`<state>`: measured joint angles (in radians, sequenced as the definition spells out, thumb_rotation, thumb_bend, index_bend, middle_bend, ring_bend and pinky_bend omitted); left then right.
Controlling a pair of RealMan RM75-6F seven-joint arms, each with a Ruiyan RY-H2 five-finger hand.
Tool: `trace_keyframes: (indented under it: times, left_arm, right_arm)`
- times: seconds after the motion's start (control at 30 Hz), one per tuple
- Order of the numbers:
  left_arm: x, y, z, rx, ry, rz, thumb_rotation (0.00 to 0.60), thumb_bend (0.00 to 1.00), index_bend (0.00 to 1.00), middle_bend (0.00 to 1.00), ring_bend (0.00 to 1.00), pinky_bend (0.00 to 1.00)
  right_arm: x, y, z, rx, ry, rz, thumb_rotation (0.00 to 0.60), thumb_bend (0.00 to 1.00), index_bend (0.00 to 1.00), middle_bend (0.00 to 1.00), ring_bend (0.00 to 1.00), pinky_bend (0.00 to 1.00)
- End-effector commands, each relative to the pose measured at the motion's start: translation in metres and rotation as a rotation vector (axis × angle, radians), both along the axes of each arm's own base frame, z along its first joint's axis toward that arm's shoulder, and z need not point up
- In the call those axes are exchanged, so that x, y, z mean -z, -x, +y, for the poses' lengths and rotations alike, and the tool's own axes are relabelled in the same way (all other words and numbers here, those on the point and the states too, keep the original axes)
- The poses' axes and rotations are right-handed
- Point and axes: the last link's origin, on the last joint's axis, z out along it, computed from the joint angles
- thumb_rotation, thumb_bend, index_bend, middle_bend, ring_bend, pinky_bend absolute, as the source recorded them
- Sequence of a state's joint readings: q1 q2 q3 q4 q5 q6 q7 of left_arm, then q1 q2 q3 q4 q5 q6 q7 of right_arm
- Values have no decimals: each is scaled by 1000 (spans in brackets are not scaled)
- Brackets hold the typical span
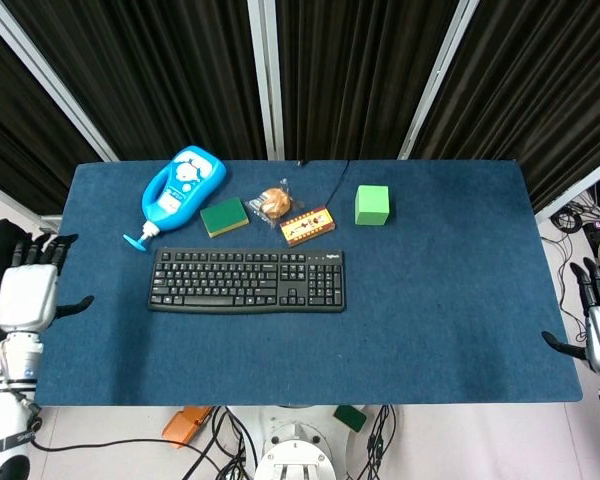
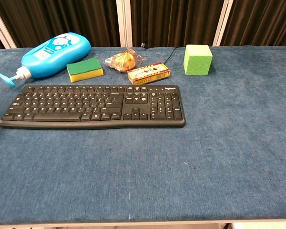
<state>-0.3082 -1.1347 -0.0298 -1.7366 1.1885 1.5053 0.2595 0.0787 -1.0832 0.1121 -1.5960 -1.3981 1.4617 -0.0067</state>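
Observation:
A black keyboard [image 1: 246,280] [image 2: 93,106] lies flat on the blue table [image 1: 440,300], left of centre. My left hand [image 1: 28,290] hangs beyond the table's left edge, fingers spread and holding nothing, well apart from the keyboard. At the right edge my right hand [image 1: 598,325] is also off the table, fingers apart and empty. Neither hand shows in the chest view.
Behind the keyboard lie a blue pump bottle [image 1: 178,190] [image 2: 52,48] on its side, a green and yellow sponge [image 1: 224,216] [image 2: 85,69], a wrapped bun [image 1: 273,202] [image 2: 124,60], a small yellow box [image 1: 308,226] [image 2: 148,73] and a green cube [image 1: 371,204] [image 2: 197,59]. Black curtains back the table.

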Motion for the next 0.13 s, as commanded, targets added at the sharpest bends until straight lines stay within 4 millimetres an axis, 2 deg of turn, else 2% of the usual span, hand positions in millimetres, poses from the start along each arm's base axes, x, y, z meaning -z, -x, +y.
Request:
trace_keyframes:
  times: [0.03,0.13]
  left_arm:
    - [-10,19,-32,-38,-31,13,600,99,140,161,89,37]
    - [-9,26,-52,-75,-31,12,600,99,140,160,89,36]
  right_arm:
    - [1,-1,-1,-3,-5,2,600,147,0,0,0,0]
    - [3,-5,-2,-12,-11,4,600,147,0,0,0,0]
